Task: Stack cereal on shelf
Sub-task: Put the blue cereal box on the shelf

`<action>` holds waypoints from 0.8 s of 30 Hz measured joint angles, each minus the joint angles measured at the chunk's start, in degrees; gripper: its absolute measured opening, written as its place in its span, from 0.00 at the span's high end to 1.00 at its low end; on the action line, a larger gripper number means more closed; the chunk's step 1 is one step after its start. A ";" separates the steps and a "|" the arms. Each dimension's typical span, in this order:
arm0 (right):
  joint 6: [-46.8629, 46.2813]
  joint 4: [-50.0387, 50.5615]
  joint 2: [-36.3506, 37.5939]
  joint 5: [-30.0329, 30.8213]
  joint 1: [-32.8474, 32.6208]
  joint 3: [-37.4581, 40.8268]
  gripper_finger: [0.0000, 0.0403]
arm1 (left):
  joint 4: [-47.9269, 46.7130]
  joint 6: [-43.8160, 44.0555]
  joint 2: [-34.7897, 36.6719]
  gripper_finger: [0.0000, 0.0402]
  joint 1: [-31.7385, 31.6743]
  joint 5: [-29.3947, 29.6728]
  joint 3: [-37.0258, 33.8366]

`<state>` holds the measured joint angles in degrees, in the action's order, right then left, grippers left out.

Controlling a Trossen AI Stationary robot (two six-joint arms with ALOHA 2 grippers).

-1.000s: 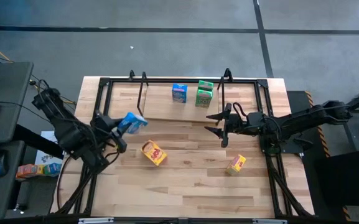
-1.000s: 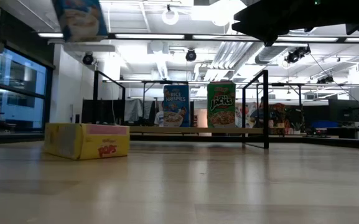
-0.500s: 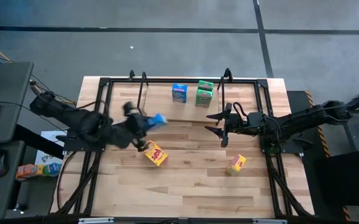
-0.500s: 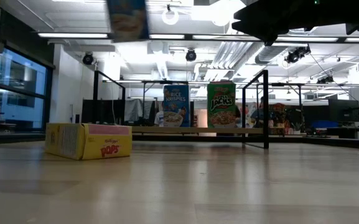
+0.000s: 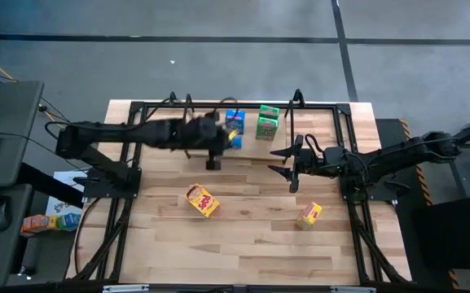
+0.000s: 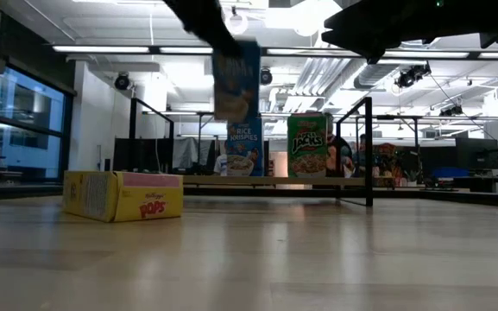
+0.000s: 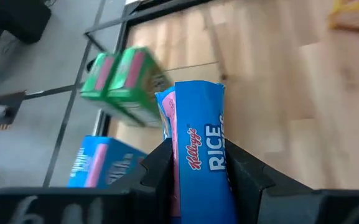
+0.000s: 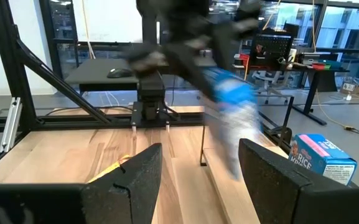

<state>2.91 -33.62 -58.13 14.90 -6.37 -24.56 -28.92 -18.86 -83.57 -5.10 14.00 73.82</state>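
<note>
Left wrist view: blue Rice Krispies box point(image 7: 198, 168) sits clamped upright between the left jaws, above the shelf point(image 5: 255, 146).

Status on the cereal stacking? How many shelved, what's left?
Done: a blue box and two green boxes stand on the shelf. In hand: the left hand holds a blue Rice Krispies box above the shelf. Left: two yellow boxes lie on the table. The right hand waits open.

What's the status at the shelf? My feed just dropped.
Left gripper shut on blue cereal box, above the shelved blue box. Right gripper open, waiting mid-table. Shelf path clear.
</note>
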 joint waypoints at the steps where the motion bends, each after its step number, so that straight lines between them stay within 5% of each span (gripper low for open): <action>1: 0.06 -0.03 0.00 0.00 0.00 0.00 0.49 | 0.38 -1.16 -0.81 0.75 -2.04 -1.31 0.00; 11: 0.07 0.75 0.00 0.00 0.00 0.00 0.49 | 2.21 -0.79 -7.23 0.75 -14.47 -21.37 0.00; 24: -0.38 0.82 0.00 0.00 0.00 0.00 0.49 | 5.36 -1.22 -13.71 0.75 -16.33 -22.03 0.04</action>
<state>2.52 -32.80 -58.13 14.90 -6.37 -24.56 -23.55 -20.08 -97.28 -21.43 -8.04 73.87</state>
